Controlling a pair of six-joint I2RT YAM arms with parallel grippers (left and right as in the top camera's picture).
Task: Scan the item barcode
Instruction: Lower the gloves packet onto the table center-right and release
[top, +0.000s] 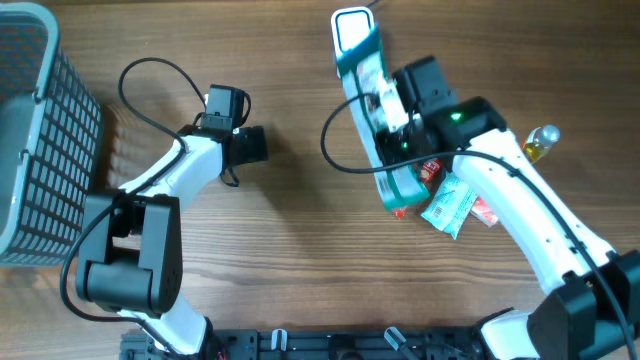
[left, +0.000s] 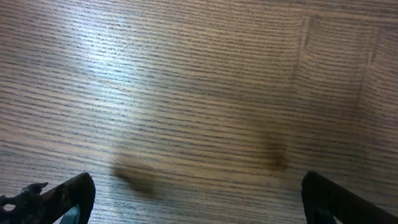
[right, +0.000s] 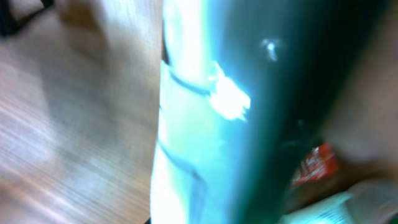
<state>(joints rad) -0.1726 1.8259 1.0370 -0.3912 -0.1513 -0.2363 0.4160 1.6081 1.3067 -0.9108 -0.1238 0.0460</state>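
While our left gripper (top: 254, 145) hangs with jaws wide over the bare table (top: 290, 260), left of centre, our right gripper (top: 392, 115) sits over the teal package (top: 352, 40). The package runs from the top, right of centre, down to the snack packets (top: 450, 205). We cannot tell whether those jaws grip it. A grey basket (top: 40, 130) fills the left edge.

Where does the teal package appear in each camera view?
Overhead: teal package upper right of centre, running top to bottom.
Left wrist: not in it.
Right wrist: teal package fills the centre, blurred.
Shared landmark: the wooden table.
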